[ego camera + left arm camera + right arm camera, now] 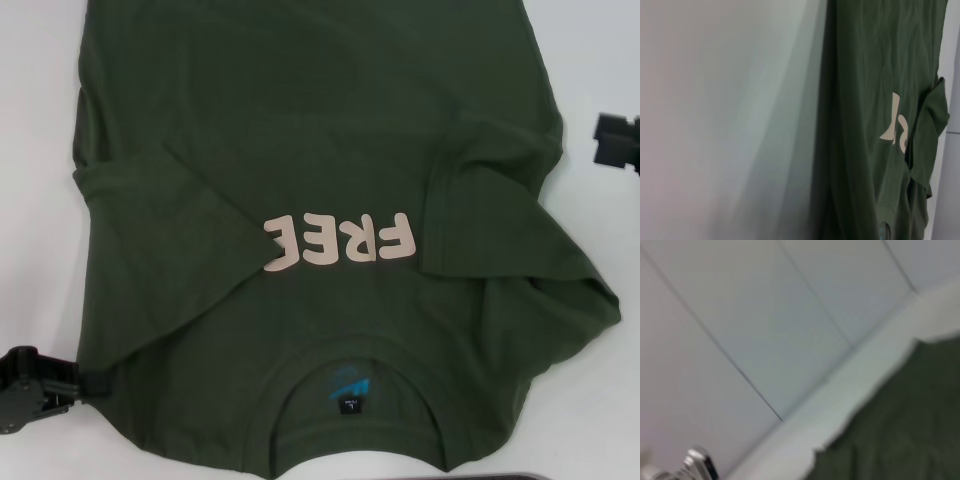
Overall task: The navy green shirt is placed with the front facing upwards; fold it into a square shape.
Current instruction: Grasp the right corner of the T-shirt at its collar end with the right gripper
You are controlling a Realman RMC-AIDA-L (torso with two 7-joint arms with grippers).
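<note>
The large dark olive-green cotton T-shirt (300, 150) lies front up on the white table (40, 200), collar nearest the robot, both sleeves folded inward over the chest beside the pale pink "FREE" lettering (338, 240). Bare table shows along both side edges and at the far right corner. The left gripper (95, 383) sits low at the shirt's near left edge, its fingers closed on the cloth, pinching the fabric. The right gripper (612, 140) hangs off the shirt's right edge, apart from it, its finger state unclear.
</note>
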